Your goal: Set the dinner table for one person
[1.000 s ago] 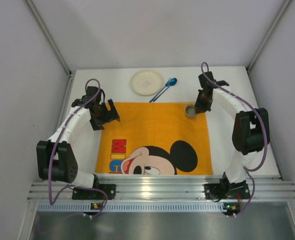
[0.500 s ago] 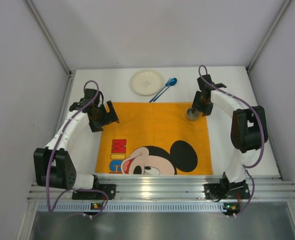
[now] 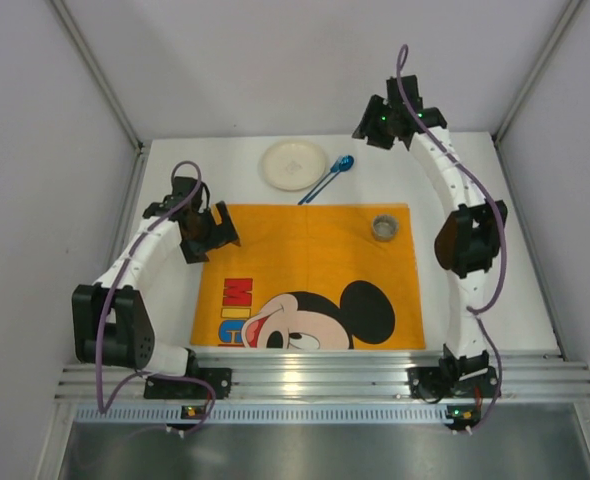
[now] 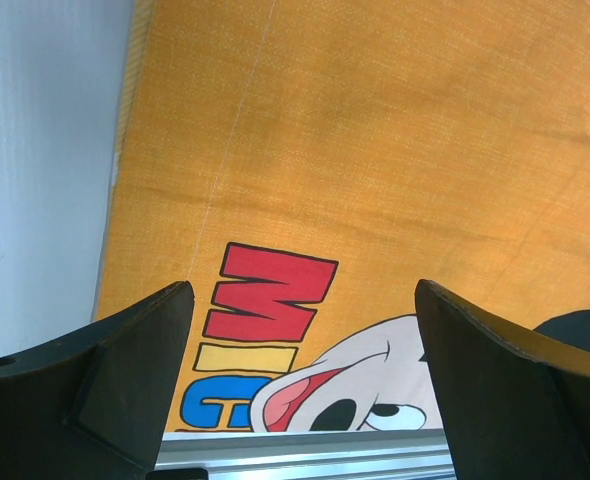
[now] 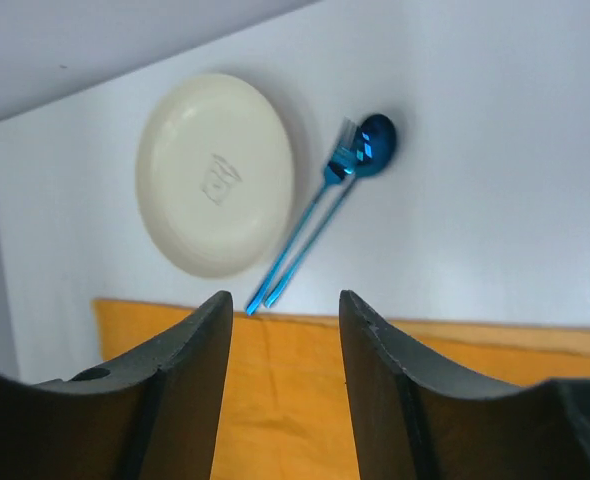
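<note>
Overhead, the matte white rectangular dinner table point(image 3: 225, 170) is lying mid-frame under a woven orange mouse placemat point(image 3: 305, 250). Left wrist: left gripper point(image 4: 302, 292) is gaping over it. Right wrist: right gripper point(image 5: 284, 300) is hanging parted, empty, facing a round cream plate point(image 5: 215, 175).

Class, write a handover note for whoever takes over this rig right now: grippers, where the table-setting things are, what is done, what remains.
Left gripper: open, empty, over the left part of the orange placemat.
Right gripper: open, empty, high above the far edge of the table.
Small metal cup: standing on the placemat's far right corner, done.
White plate, blue fork and spoon: on bare table beyond the placemat.
To do: probably move plate and cutlery onto the placemat.
</note>
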Robot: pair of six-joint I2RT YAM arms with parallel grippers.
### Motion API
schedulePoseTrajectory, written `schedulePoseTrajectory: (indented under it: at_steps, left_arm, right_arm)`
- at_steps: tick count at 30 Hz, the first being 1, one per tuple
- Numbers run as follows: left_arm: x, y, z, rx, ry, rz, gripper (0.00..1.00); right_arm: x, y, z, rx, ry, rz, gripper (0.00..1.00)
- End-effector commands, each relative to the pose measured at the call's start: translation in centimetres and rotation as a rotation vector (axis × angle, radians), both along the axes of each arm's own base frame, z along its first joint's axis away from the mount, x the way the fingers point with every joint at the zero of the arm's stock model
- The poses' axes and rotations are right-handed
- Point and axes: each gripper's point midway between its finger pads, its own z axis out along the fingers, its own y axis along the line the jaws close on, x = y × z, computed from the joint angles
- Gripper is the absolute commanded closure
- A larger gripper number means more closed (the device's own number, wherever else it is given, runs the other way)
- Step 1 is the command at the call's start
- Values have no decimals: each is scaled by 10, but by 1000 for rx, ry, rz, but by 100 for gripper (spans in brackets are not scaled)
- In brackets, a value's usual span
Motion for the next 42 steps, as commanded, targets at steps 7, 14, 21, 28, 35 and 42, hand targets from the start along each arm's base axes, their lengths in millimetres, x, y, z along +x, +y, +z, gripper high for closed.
schedulePoseTrajectory:
  at_steps: [7,14,21,28,35,42]
  left_arm:
    - [19,-1,12,-1,-53,-23,3]
    - [22,0,7,6,-38,-17,3]
    - [29,2,3,23,-22,-6,3]
    - [35,3,1,26,-9,7,3]
    - [42,4,1,38,2,9,4]
    - [45,3,-3,33,15,11,4]
  right_arm:
    - [62,94,-91,374,133,-4,76]
    - [72,109,-124,430,170,-30,76]
    - [68,117,-144,470,213,-23,78]
    - [71,119,-167,481,248,-68,78]
    - [71,103,-171,401,249,-135,78]
    - [71,99,-179,364,253,-165,78]
